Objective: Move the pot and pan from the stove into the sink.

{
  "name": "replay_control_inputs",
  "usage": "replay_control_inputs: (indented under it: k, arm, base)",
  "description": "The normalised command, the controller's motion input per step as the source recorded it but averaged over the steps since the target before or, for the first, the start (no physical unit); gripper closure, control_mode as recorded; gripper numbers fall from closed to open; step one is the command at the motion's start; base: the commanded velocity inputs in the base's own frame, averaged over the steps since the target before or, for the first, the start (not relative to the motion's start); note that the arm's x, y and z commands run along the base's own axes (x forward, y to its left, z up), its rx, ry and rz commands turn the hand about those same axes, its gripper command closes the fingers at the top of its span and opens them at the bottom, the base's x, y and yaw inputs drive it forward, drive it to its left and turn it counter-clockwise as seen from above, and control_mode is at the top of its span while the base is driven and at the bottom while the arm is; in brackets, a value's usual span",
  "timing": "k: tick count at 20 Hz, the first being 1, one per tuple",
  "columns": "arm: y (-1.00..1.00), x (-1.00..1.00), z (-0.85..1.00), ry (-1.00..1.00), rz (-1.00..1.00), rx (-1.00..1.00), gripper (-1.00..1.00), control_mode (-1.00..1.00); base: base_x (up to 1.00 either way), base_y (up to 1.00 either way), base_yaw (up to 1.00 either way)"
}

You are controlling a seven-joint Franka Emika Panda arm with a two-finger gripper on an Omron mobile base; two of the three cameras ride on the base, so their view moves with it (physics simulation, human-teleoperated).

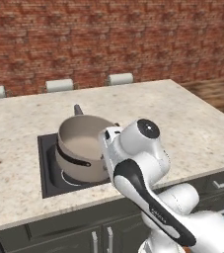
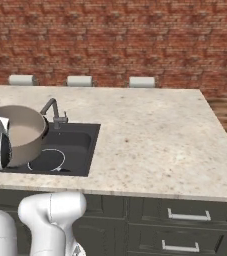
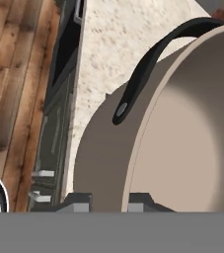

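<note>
You're holding the pot [image 1: 82,148] by its rim, gripper [image 3: 108,201] clamped; be lowering it level into the sink [image 2: 80,145].

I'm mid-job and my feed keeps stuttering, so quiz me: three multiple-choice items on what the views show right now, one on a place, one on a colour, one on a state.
1. Where is the pot?
A. On the floor
B. At the sink, over the pan
C. On the counter's far right end

2. What colour are the pot's side handles?
A. Dark
B. Red
C. White

3. How does the gripper stand?
A. Wide open, clear of everything
B. Shut on the faucet
C. Shut on the pot's rim

Answers: 1 B, the base views show the pot in the dark basin with the pan's pale rim under it. 2 A, the hand view shows a dark curved handle. 3 C, the hand view shows one fingertip on each side of the pot wall.
</note>
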Motion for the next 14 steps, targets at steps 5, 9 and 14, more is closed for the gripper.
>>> replay_control_inputs:
  k: [5, 9, 14]
  arm:
    - [-0.07, 0.28, -0.03, 0.26, 0.07, -0.02, 1.0, -1.0]
    - [-0.01, 0.31, 0.0, 0.25, 0.03, -0.04, 1.0, -1.0]
    - [0.0, 0.36, -0.01, 0.2, 0.01, -0.02, 1.0, -1.0]
  base:
    - [0.0, 0.0, 0.0]
    - [0.0, 0.0, 0.0]
    - [0.0, 0.0, 0.0]
